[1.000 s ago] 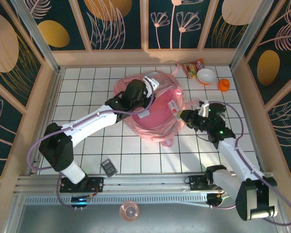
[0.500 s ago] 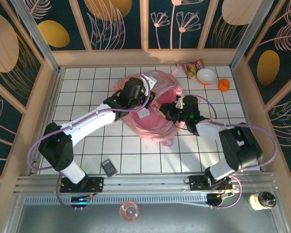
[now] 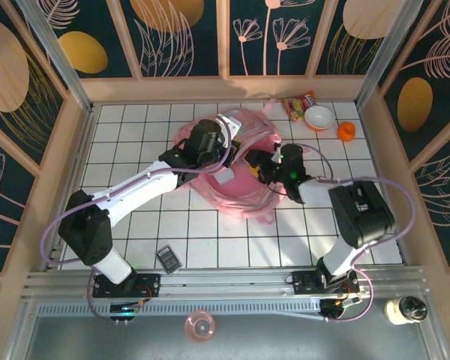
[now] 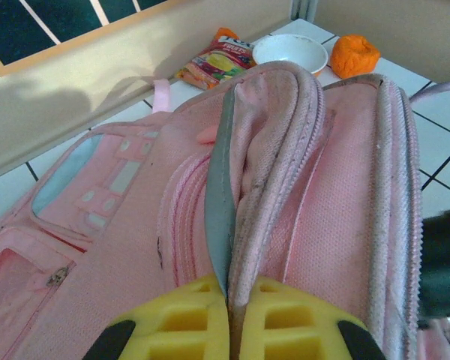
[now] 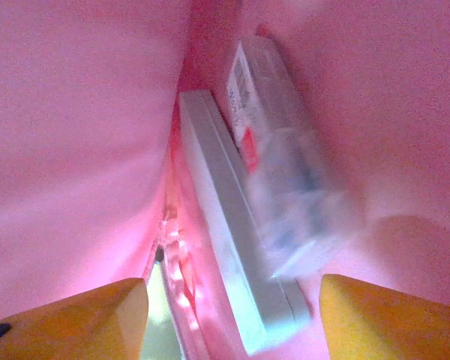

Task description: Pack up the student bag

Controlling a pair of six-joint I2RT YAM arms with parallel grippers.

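Note:
The student bag is a big pink backpack lying mid-table. My left gripper is shut on the rim of its opening; in the left wrist view the yellow fingers pinch the grey-lined zip edge of the bag and hold it up. My right gripper reaches into the opening from the right. Inside the pink lining, the right gripper stands open. A clear plastic pack lies loose on a flat white box ahead of the fingers.
A snack packet, a white bowl and an orange ball-like thing sit at the back right, near the wall. A dark calculator lies front left. A pink cup and a jar stand beyond the front rail.
My right arm swung left from beside the bag into its opening and its jaws opened, letting go of the clear pack. The left gripper kept its hold on the rim.

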